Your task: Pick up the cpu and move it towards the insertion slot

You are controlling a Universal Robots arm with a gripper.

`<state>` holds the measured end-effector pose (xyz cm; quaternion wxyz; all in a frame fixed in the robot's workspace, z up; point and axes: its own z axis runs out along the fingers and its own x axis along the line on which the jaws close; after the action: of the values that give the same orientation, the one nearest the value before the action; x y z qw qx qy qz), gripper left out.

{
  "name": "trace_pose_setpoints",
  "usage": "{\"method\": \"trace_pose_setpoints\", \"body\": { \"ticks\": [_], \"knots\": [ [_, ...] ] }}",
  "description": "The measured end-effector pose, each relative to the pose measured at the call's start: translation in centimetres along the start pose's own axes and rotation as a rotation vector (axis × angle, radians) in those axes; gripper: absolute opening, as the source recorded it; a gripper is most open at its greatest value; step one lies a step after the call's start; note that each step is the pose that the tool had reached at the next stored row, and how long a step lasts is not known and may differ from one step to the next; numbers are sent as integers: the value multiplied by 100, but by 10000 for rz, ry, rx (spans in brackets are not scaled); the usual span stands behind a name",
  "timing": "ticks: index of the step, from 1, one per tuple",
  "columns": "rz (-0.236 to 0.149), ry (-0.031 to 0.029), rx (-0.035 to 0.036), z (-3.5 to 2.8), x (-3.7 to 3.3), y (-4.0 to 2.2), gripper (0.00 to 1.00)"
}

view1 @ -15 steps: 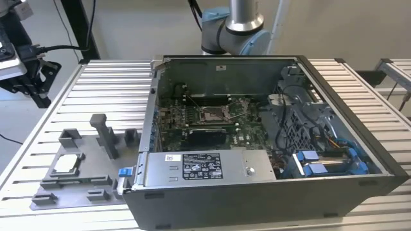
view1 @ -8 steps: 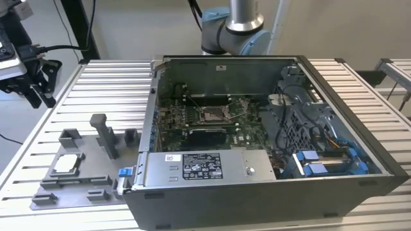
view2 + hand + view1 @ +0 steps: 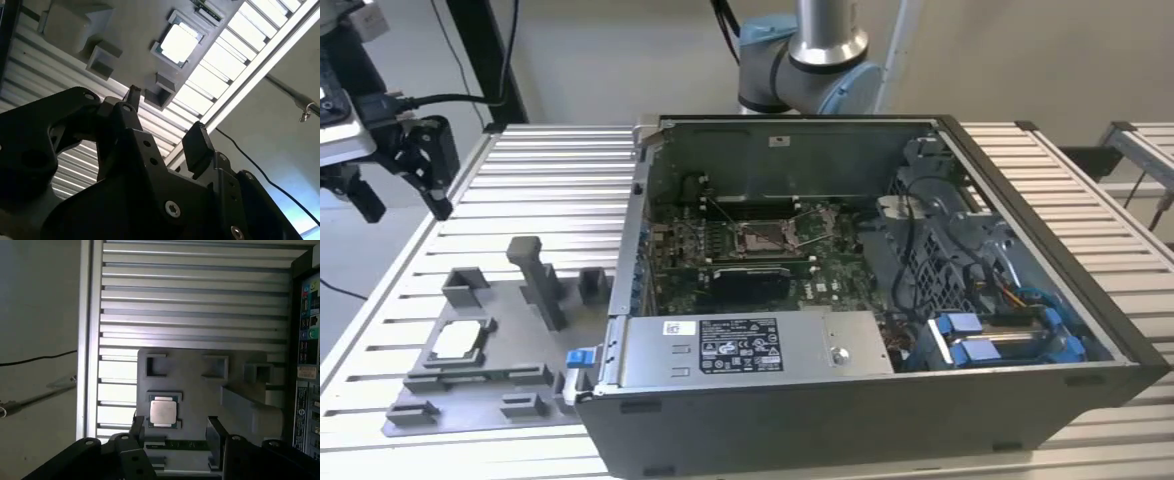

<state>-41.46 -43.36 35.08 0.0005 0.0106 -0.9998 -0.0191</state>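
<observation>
On the exterior view's left, the gripper (image 3: 403, 200) hangs in the air, its fingers wide apart and empty. The cpu (image 3: 459, 341) lies flat in the grey holder (image 3: 467, 400), well apart from the gripper. Further right, the insertion slot (image 3: 761, 237) sits inside the open computer case (image 3: 854, 410).

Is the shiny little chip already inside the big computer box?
No, the cpu lies in the grey fixture beside the computer case, not inside it.
</observation>
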Motion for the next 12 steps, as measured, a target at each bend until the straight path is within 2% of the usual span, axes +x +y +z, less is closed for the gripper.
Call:
{"method": "trace_pose_setpoints", "body": {
  "ticks": [3, 12],
  "knots": [
    [-3, 1, 8, 7, -1, 1, 100],
    [5, 0, 10, 171, 14, 6, 100]
  ]
}}
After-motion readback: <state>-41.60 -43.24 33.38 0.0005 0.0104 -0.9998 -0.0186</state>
